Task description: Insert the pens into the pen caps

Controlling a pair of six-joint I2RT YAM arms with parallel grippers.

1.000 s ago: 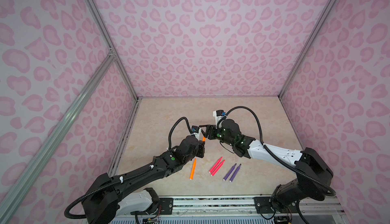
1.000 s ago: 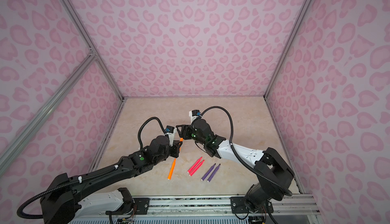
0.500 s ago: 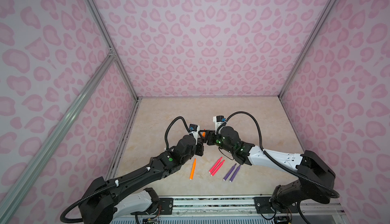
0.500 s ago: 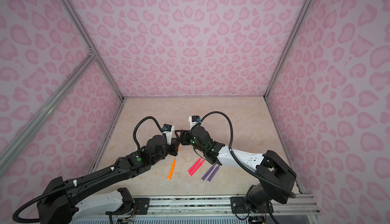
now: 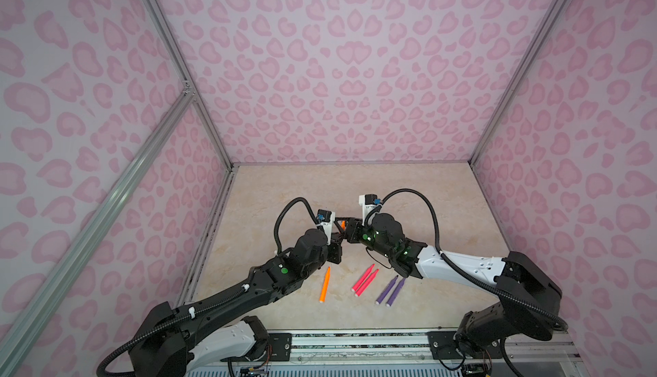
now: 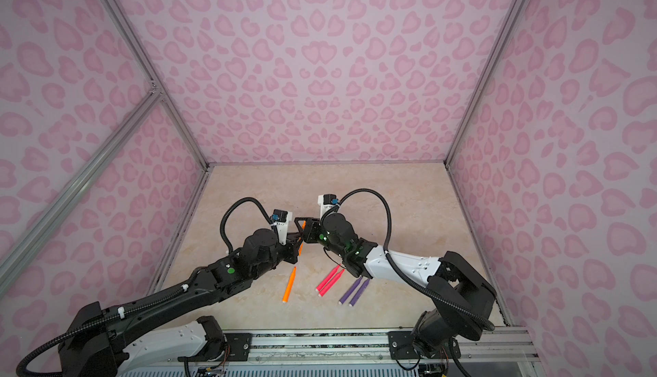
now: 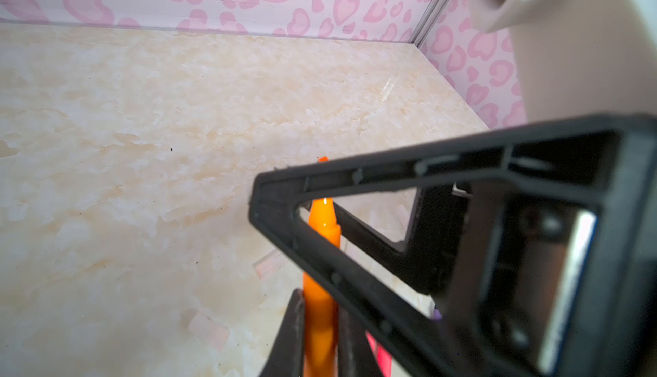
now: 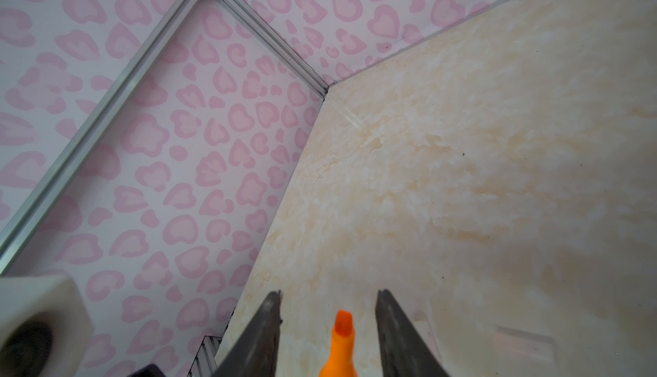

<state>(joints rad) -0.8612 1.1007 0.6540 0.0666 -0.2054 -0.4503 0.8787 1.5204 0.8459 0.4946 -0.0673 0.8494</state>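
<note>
Right gripper (image 8: 329,297) has moved in, fingers apart astride orange pen (image 7: 321,229) tip; left gripper (image 7: 320,307) clamps that pen; five loose pens (image 5: 363,278) near bench (image 5: 426,215) front

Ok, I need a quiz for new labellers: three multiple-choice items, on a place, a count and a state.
1. The loose orange pen lies: A left of the pink pens; B right of them; C by the back wall.
2. Pens on the table: A three; B five; C six.
3. The left gripper is: A open; B shut on an orange pen; C shut on a cap.
Key: 1 A, leftmost in both top views; 2 B, one orange, two pink, two purple pens; 3 B, clamped in the left wrist view.
</note>
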